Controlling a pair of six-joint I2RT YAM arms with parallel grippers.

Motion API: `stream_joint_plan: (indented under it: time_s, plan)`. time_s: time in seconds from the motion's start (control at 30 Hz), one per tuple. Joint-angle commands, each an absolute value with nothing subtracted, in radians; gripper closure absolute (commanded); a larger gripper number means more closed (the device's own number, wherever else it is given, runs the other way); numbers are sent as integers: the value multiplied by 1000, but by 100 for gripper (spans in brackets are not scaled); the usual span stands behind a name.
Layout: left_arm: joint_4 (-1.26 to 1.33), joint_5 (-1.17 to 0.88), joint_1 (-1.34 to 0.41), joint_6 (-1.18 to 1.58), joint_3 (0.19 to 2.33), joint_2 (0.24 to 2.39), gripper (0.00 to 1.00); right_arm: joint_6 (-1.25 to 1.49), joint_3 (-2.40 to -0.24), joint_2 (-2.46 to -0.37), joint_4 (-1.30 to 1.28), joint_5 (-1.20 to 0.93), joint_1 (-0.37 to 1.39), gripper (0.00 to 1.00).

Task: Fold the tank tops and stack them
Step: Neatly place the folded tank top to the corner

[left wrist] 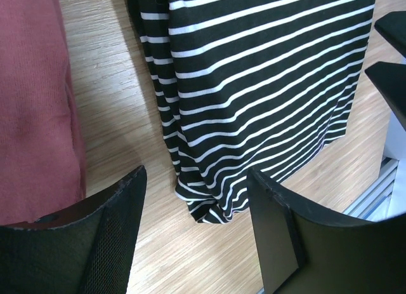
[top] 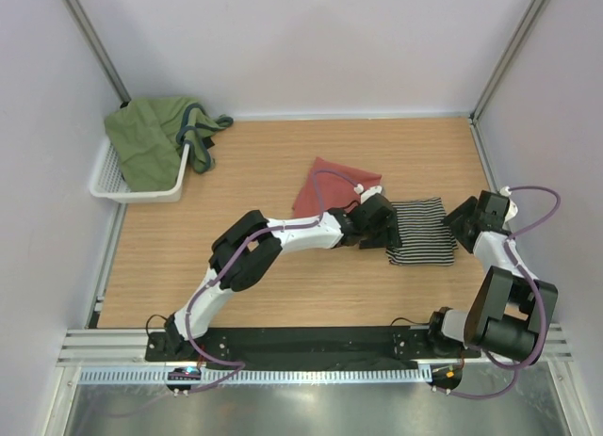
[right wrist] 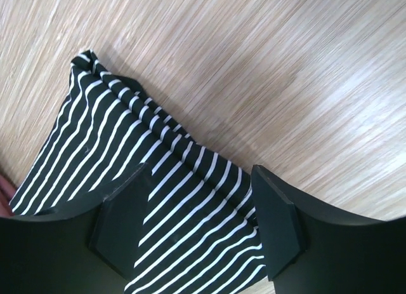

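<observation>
Top external: one striped top [top: 422, 231], one salmon top [top: 320, 182]; left claw [left wrist: 196, 173], right claw [right wrist: 200, 170] spread.

The striped tank top [top: 421, 231] lies folded flat, the salmon-red tank top [top: 337, 189] folded just beside it.

The folded striped tank top [top: 424, 231] lies on the table [top: 254, 168], with the salmon-red tank top [top: 322, 184] just beside it. The left gripper [top: 388, 234] is at its left edge, the right gripper [top: 458, 225] at its right.
</observation>
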State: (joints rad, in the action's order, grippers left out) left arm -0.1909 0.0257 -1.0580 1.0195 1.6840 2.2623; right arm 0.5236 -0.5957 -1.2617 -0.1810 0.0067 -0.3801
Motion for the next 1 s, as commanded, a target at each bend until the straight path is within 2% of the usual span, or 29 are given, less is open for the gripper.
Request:
stream_joint_plan:
  time_s: [0.0,0.13,0.33,0.47,0.53,0.57,0.7,0.77,0.8,0.83,0.97]
  plan:
    - [-201,63,-1055,1040,1706,2295,34,502,-621,-1217,-123,84,-385,29]
    - [-212,69,-1055,1045,1736,2313,34,508,-621,-1238,-124,137,-385,26]
    - [-267,78,-1052,1046,1816,2371,35,522,-643,-1442,-77,-26,-385,28]
    - [-281,66,-1043,1060,1847,2407,37,529,-623,-1465,-45,-67,-385,29]
    - [-281,61,-1037,1063,1853,2414,39,531,-611,-1463,-40,-75,-385,32]
    - [-281,60,-1035,1062,1855,2422,40,531,-607,-1459,-38,-77,-385,35]
    - [-279,51,-1032,1057,1870,2437,56,529,-601,-1456,-45,-103,-384,70]
    - [-281,48,-1032,1052,1879,2442,62,529,-597,-1448,-41,-136,-384,76]
    - [-281,46,-1032,1049,1884,2448,69,529,-589,-1440,-38,-146,-383,80]
    - [-282,37,-1032,1045,1891,2453,72,522,-586,-1431,-37,-156,-382,90]
    - [-290,3,-1035,1037,1933,2477,94,508,-562,-1368,-54,-190,-373,94]
